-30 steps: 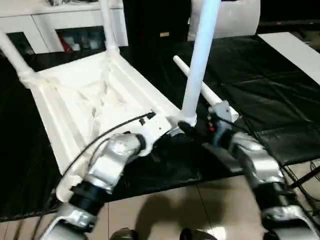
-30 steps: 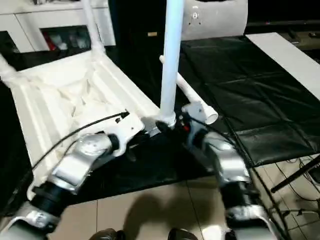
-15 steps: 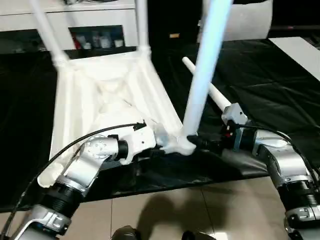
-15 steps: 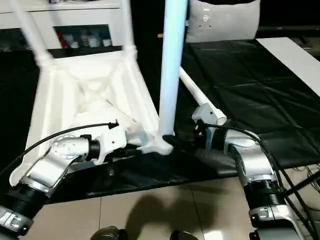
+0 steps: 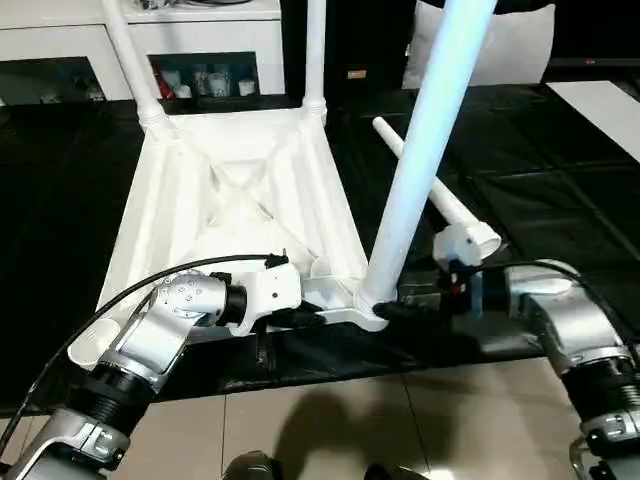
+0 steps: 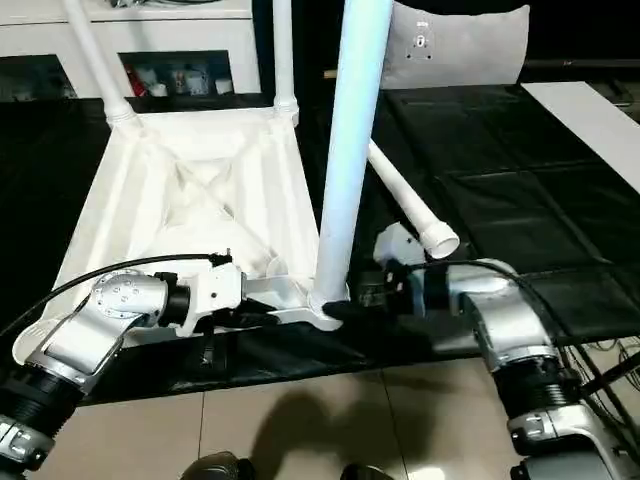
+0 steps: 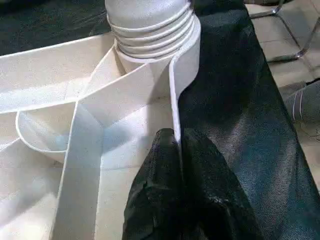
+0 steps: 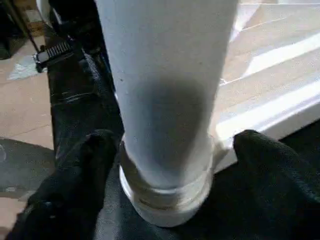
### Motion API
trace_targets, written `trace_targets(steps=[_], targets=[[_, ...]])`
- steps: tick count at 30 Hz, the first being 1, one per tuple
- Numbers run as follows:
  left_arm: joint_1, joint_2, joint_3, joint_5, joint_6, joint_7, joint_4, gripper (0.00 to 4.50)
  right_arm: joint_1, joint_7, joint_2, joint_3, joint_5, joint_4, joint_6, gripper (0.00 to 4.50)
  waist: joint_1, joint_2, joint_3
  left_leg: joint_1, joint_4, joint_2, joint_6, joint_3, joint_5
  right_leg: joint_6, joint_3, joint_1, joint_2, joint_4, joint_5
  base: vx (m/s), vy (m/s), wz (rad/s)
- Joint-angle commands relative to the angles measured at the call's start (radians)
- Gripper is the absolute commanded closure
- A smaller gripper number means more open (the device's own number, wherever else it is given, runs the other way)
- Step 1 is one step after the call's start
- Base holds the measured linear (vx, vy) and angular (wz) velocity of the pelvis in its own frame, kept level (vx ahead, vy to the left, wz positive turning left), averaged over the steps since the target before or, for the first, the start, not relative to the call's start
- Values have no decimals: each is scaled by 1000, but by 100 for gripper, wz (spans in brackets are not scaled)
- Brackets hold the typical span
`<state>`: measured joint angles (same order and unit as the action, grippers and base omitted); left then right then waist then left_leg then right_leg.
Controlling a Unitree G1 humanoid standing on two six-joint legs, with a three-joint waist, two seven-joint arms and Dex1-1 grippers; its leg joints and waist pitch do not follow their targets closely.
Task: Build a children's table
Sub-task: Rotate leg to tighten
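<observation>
1. The table (image 5: pixel 235 200) lay upside down on the black mat (image 5: pixel 520 150), in front of both your grippers, with its ribbed underside facing up.
2. Your left gripper (image 7: pixel 176 145) was closed on the thin rim (image 7: pixel 174 100) of the table. One black finger was on each side of the rim wall, just behind the near corner socket (image 7: pixel 155 37).
3. In that socket stood one leg (image 5: pixel 420 150), upright, just ahead of the left fingertips. Its threaded base was seated in the socket.
4. Your right gripper (image 8: pixel 165 150) was spread wide around the base of this leg. One finger (image 8: pixel 75 170) was on each side of it. I cannot tell from the wrist view if the pads pressed on the leg or only stood beside it.
5. Two more legs (image 5: pixel 130 55) stood in the far corners, well beyond your grippers.
6. The fourth leg (image 5: pixel 430 190) lay loose on the mat, just beyond your right wrist.
7. A white cabinet (image 5: pixel 200 40) and a grey pillow (image 6: pixel 460 45) were far behind the table.
</observation>
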<state>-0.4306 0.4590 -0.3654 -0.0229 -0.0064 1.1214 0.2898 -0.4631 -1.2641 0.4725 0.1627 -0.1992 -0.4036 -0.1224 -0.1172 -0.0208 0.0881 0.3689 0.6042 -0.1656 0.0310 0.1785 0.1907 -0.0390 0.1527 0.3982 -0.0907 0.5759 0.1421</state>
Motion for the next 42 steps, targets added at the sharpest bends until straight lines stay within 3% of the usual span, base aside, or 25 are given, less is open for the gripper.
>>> trace_targets(steps=[1,15,20,25,28,30,31,32,35,37,38,39,40,41,42], targets=[[10,-8,-48,-10,-23,40,-5,450,9,-8,-5,8,2,11,9,71,2,7,-89,-11,-71,-82,-61,-31,189,-145,-77,-55,-91,-70,367,0,0,0],[4,-6,-50,-12,-23,43,-4,450,-7,8,-27,40,39,-27,57,178,4,6,-87,-12,-72,-81,-55,-31,200,-140,-77,-56,-91,-72,377,0,0,0],[9,-6,-45,-10,-11,36,-12,450,1,4,-33,43,28,-20,40,216,6,8,-87,-15,-74,-82,-45,-33,225,-138,-77,-55,-91,-74,386,0,0,0],[20,-36,-14,8,46,-19,-22,450,20,20,-66,32,-21,16,-33,240,8,10,-83,-14,-76,-83,-42,-33,237,-146,-77,-55,-91,-75,387,0,0,0],[25,-80,-3,23,105,-66,-41,450,34,61,-106,36,-37,43,-79,247,11,10,-76,-21,-76,-79,-35,-33,271,-116,-75,-50,-92,-89,476,0,0,0],[26,-107,0,29,142,-94,-55,450,36,100,-136,36,-39,48,-105,248,20,8,-63,-32,-78,-75,-16,-37,345,-77,-65,-46,-92,-107,596,0,0,0],[27,-119,1,29,160,-109,-61,450,36,114,-149,37,-39,46,-111,248,20,8,-63,-32,-78,-75,-16,-37,345,-77,-65,-46,-92,-107,596,0,0,0],[26,-144,1,18,192,-148,-66,450,29,166,-185,35,-29,33,-123,249,32,11,-61,-44,-73,-67,1,-42,398,-30,-51,-45,-94,-125,691,0,0,0],[18,-170,3,-8,222,-201,-66,450,8,262,-242,13,-13,6,-148,249,56,8,-59,-45,-72,-66,8,-50,436,8,-32,-47,-90,-140,719,0,0,0],[10,-183,4,-22,236,-229,-58,450,-5,306,-266,1,-8,-13,-154,249,69,-1,-58,-52,-71,-68,12,-54,472,13,-18,-47,-88,-147,717,0,0,0],[-16,-230,18,-53,286,-314,-38,450,-34,412,-315,-24,8,-53,-174,249,94,-12,-56,-52,-80,-84,25,-66,558,22,4,-60,-84,-147,689,0,0,0],[-24,-247,23,-57,302,-338,-32,450,-44,443,-330,-32,13,-67,-178,249,104,-14,-54,-46,-90,-93,33,-70,590,19,5,-66,-80,-137,659,0,0,0],[-45,-311,38,-61,359,-412,-27,450,-70,541,-377,-52,26,-108,-194,249,112,-15,-56,-25,-114,-111,50,-85,653,20,-7,-87,-76,-101,607,0,0,0],[-55,-346,45,-59,389,-450,-28,450,-83,590,-401,-61,32,-129,-203,249,112,-21,-51,-10,-152,-131,72,-86,742,-9,-33,-96,-63,-35,520,-80,12,0],[-61,-375,45,-61,410,-477,-31,450,-95,634,-423,-69,39,-148,-210,249,100,-14,-49,6,-187,-136,88,-72,789,-41,-67,-104,-53,46,424,-80,12,0]])
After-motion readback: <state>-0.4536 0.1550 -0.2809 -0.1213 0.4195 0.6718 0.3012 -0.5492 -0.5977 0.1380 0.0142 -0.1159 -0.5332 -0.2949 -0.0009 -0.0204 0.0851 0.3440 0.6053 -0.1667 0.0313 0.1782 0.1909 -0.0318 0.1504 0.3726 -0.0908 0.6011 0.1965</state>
